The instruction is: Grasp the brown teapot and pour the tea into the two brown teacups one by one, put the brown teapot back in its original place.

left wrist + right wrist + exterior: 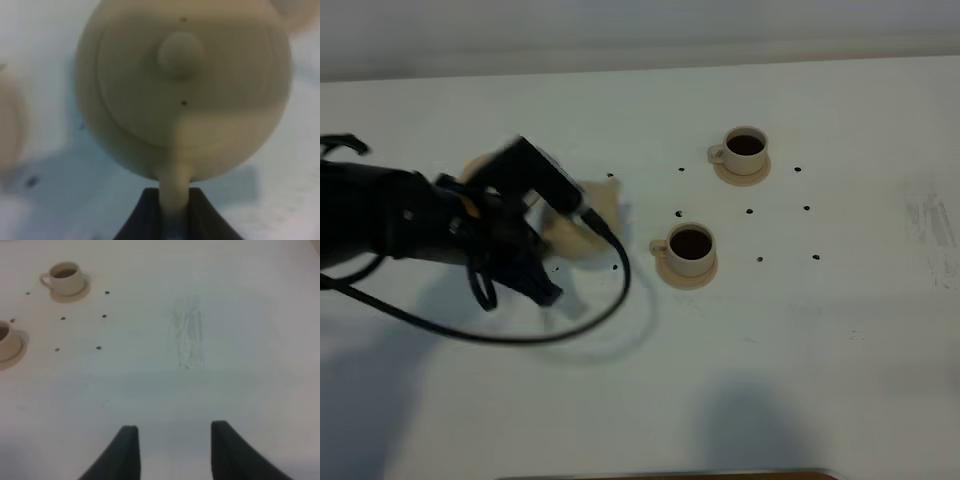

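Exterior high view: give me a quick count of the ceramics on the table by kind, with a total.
Teapot: 1, the brown teapot, largely hidden behind the left arm
Teacups: 2, the far teacup and the near teacup, both with dark liquid inside
Cup saucers: 2, the far saucer and the near saucer
Teapot saucer: 1, partly hidden behind the left arm
Total: 6

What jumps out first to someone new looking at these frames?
The black left arm on the left of the table, its claw shut on the handle of the brown teapot. Next, the two brown teacups right of it, each on a saucer, both showing dark tea. The right claw hangs open over bare table.
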You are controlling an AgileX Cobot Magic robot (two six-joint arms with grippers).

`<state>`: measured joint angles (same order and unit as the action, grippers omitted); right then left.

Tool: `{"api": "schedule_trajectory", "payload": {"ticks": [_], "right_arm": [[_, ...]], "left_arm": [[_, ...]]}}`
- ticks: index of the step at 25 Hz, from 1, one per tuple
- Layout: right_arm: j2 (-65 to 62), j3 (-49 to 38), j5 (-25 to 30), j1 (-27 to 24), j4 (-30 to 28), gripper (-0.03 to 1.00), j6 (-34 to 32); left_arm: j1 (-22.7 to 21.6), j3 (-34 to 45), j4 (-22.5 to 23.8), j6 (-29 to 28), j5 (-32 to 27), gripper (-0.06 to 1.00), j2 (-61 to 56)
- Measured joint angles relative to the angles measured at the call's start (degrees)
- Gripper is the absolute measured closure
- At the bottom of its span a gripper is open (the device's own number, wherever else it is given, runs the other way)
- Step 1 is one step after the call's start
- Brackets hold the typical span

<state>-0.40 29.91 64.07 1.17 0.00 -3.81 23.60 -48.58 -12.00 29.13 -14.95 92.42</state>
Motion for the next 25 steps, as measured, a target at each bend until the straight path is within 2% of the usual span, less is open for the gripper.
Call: {"api": "schedule_trajectory", "payload": {"ticks": [5, 12, 16, 25], "right_arm": [[0.0, 0.0, 0.0, 0.0, 0.0, 0.62, 0.0], [0.0, 0.0, 0.0, 0.0, 0.0, 0.62, 0.0], [0.0, 0.0, 0.0, 0.0, 0.0, 0.62, 0.0], [0.0, 0.0, 0.0, 0.0, 0.0, 0.62, 0.0]], "left_arm": [[-7.54, 0.0, 0.06, -6.58, 0.02, 0.86, -1.43], [-14.65, 0.0, 0.88, -8.63, 0.45, 0.86, -1.41], [-16.87, -0.06, 0.93, -10.04, 2.39, 0.86, 0.88], [-17.11, -6.8, 0.88, -10.36, 1.91, 0.86, 9.33]]}}
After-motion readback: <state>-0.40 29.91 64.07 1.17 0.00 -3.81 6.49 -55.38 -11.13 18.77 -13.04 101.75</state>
